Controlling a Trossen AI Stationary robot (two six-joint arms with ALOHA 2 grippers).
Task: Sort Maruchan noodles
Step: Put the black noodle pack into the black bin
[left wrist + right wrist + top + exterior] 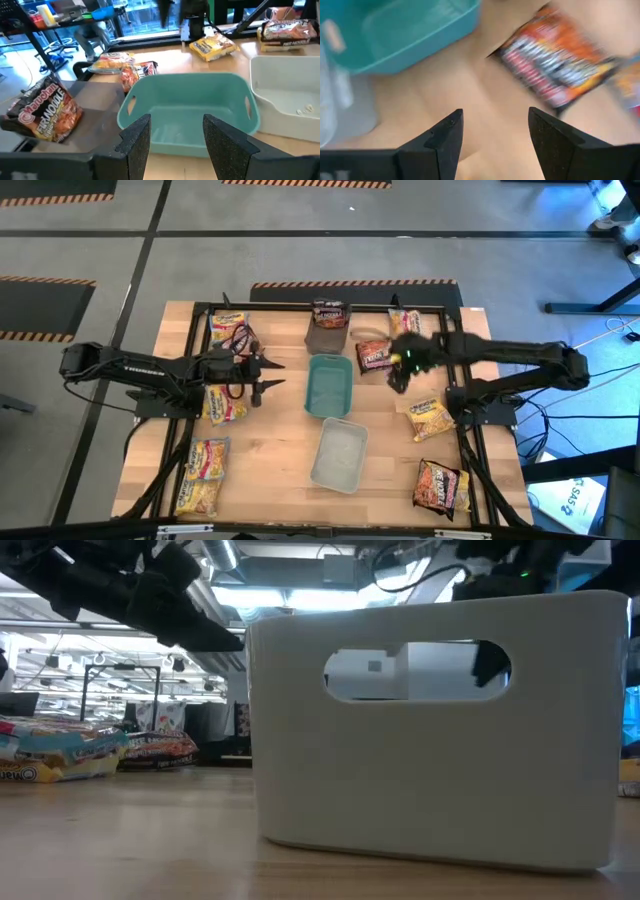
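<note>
1. The wooden table (280,430) is standing on a grey floor with striped hazard tape (350,282).
2. A teal tray (329,386) is sitting mid-table, between a dark tray (326,336) and a clear tray (339,455).
3. Maruchan noodles are lying scattered at both table sides.
4. The right gripper (398,370), jaws parted and empty, is hovering just beside a dark red packet (374,356).
5. The left gripper (268,374) is hanging parted and empty, facing the teal tray.

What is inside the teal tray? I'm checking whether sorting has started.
Nothing: the teal tray looks empty in the left wrist and high views. Its near corners are partly hidden behind the left gripper fingers in the wrist view.
</note>
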